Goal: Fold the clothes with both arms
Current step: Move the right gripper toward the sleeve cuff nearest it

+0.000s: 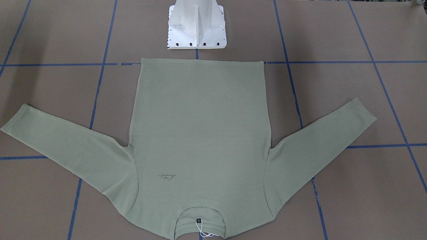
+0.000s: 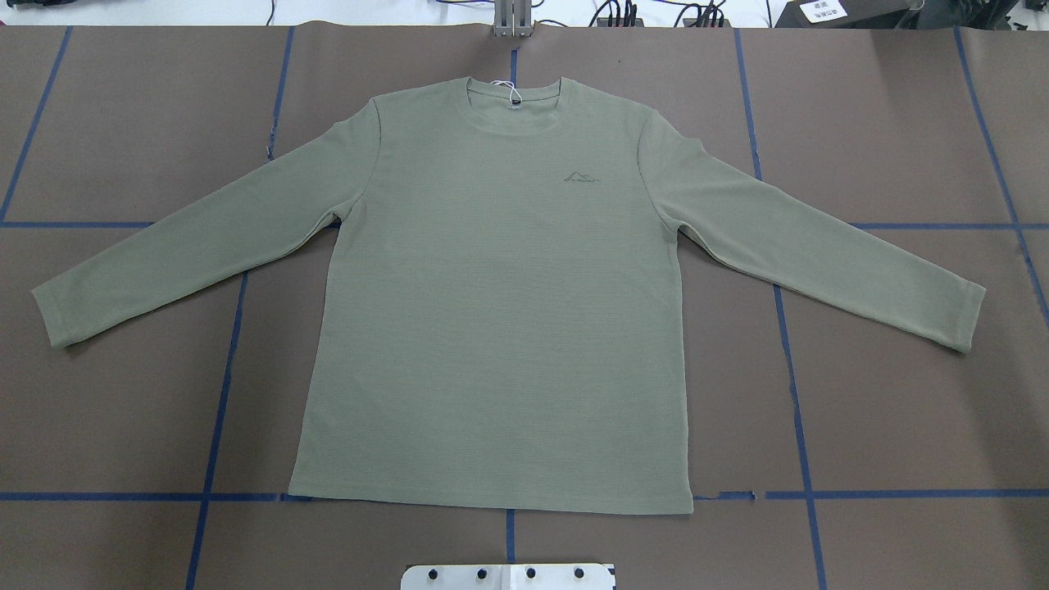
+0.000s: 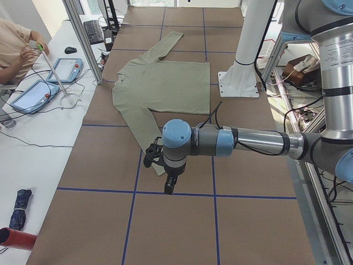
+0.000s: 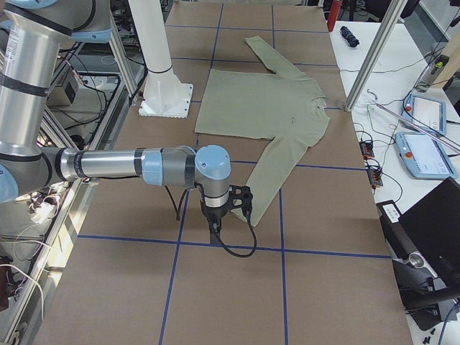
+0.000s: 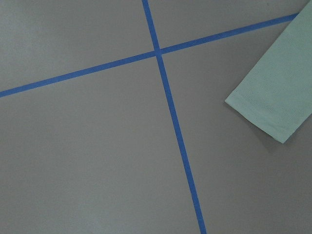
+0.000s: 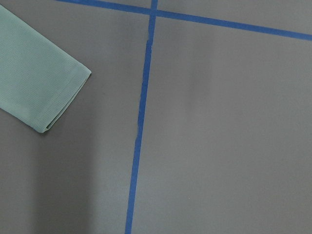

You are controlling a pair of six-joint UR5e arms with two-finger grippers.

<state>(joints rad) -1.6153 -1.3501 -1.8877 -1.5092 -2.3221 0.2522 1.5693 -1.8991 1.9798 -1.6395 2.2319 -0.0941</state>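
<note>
Where the brown table (image 2: 901, 410) is marked with blue tape lines (image 2: 791, 369), the shirt (image 2: 492, 311) lies flat, face up and unfolded, centred in front of the white base pedestal (image 1: 196, 26).

**Shirt position**
- The hem lies nearest the pedestal; the ribbed collar (image 2: 515, 105) points to the far edge of the table.
- The left sleeve (image 2: 188, 246) and the right sleeve (image 2: 819, 246) spread outward and angle back toward the robot's side.
- The chest logo (image 2: 582, 176) is faint and sits below the collar, on the robot's right half of the chest.
- The dark neck label (image 1: 198, 220) sits inside the collar, with a white string (image 1: 201, 231) looped from it.

**Left arm**
- The left arm (image 3: 253, 142) reaches out level over the table.
- The left gripper (image 3: 168, 185) points down, close to the end of the left sleeve.
- The left wrist view shows only that sleeve's cuff (image 5: 265, 119) lying flat beside a crossing of tape lines. No fingers appear, so it cannot be told whether the fingers are spread or pressed together.

**Right arm**
- The right arm (image 4: 115, 164) reaches out level in the same manner.
- The right gripper (image 4: 215, 224) points down near the end of the right sleeve.
- The right wrist view shows that sleeve's cuff (image 6: 63, 102) flat on the table, apart from a tape line. The finger state cannot be told here either.

**Surroundings**
- A person's hand (image 3: 27, 52) rests at a side desk beyond the table
</note>
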